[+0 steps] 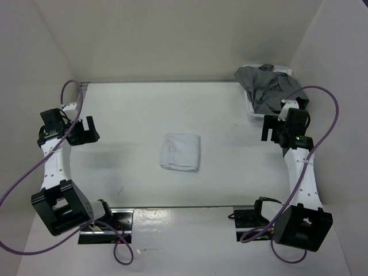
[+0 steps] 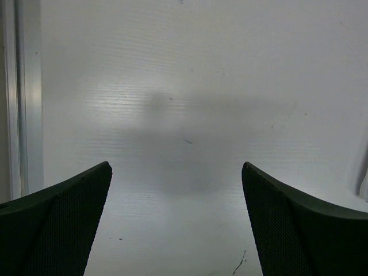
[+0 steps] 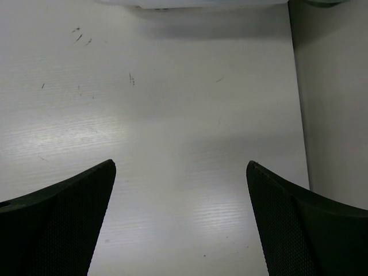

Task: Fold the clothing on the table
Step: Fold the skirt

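White table (image 1: 132, 115) holds one folded cloth (image 1: 181, 152); left gripper (image 1: 91, 130) & right gripper (image 1: 268, 129) both wide, empty, so right should prob. pinch one garment off grey pile (image 1: 267, 89).

Folded white cloth (image 1: 181, 152) mid table (image 1: 126, 115); grey heap (image 1: 270, 89) far right

No legible text, label or number anywhere.

plain white walls (image 1: 172, 34) enclose the scene on three sides, evenly lit.
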### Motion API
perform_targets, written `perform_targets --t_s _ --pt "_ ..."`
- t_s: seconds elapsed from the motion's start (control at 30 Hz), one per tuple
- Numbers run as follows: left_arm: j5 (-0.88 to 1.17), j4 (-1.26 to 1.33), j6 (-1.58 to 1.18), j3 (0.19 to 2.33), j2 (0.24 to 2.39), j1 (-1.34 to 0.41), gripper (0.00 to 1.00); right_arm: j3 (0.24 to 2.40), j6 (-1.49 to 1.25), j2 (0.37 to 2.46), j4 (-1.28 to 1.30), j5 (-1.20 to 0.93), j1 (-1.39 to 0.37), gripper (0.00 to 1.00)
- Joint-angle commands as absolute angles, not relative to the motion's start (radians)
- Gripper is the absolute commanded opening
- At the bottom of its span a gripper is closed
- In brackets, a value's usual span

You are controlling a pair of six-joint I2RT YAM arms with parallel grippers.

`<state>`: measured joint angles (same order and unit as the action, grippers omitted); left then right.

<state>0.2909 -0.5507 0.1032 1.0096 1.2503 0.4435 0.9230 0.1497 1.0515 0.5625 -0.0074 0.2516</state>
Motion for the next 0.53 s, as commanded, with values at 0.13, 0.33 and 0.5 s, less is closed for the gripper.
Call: perform_targets --t_s 0.13,0.33,0.5 --pt "0.419 -0.523 0.120 1.019 1.232 0.537 1.00 0.908 0.152 1.035 0.511 -0.023 0.258 0.98" --pt "0.428 -0.523 0.120 1.019 1.264 0.537 1.00 0.908 0.161 1.035 0.511 -0.032 0.258 0.98" --pt "0.428 -0.523 0.129 1.019 1.255 0.537 1.00 0.908 0.172 1.046 0.511 -0.043 0.258 0.98"
